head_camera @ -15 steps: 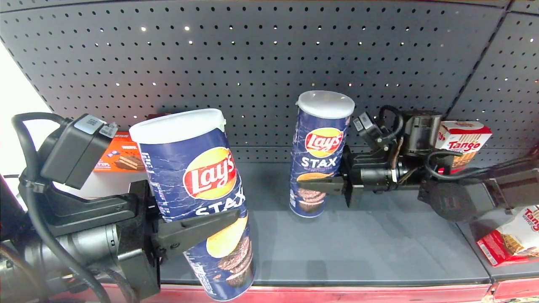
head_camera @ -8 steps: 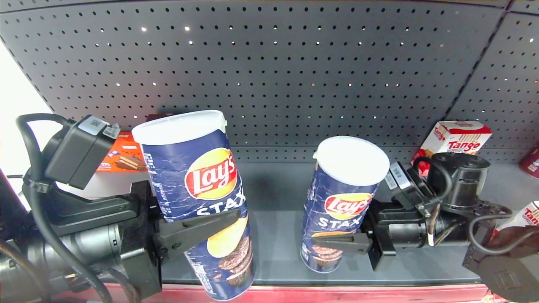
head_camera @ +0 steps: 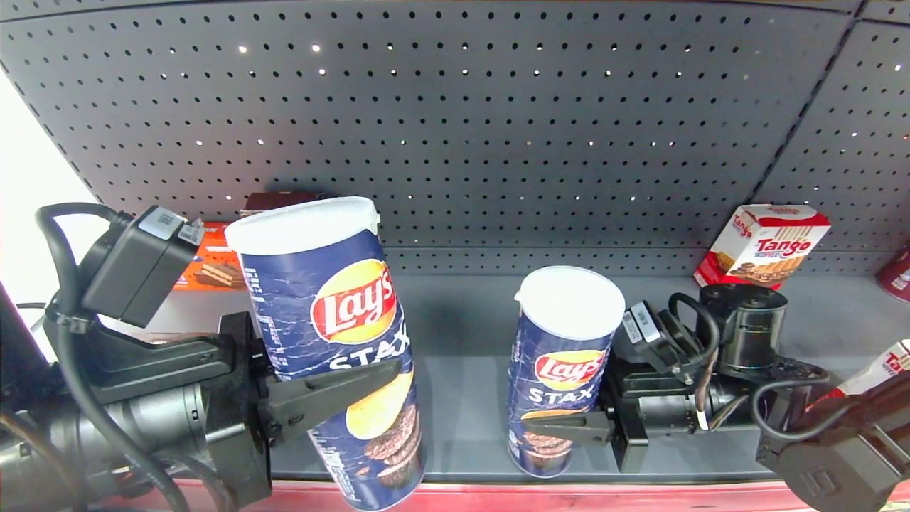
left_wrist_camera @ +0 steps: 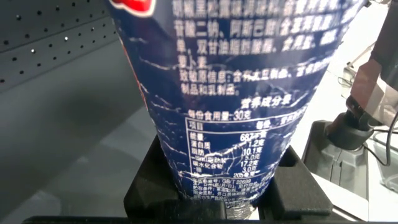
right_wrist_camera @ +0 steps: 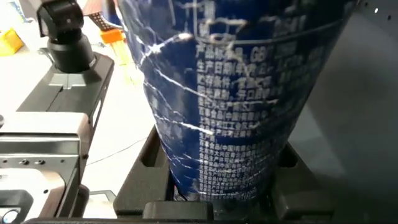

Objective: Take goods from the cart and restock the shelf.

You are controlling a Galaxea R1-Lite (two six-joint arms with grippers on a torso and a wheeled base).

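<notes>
There are two blue chip cans, the left chip can (head_camera: 330, 334) and the right chip can (head_camera: 561, 370). There are also two red-and-white wafer boxes, the rear wafer box (head_camera: 764, 242) and the edge wafer box (head_camera: 885, 366). One orange box, one dark brown box and one dark red round container complete the count.

Hidden: orange box (head_camera: 212, 262) partly behind left can (head_camera: 323, 306); wafer pack (head_camera: 885, 368) cut by right edge.

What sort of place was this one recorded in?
Probably a shop aisle, or a mock-up of one: a grey shelf with a dark perforated back panel, a red-and-white wafer box on it, and one blue white-lidded crisp tube in the left gripper, another in the right gripper.
</notes>
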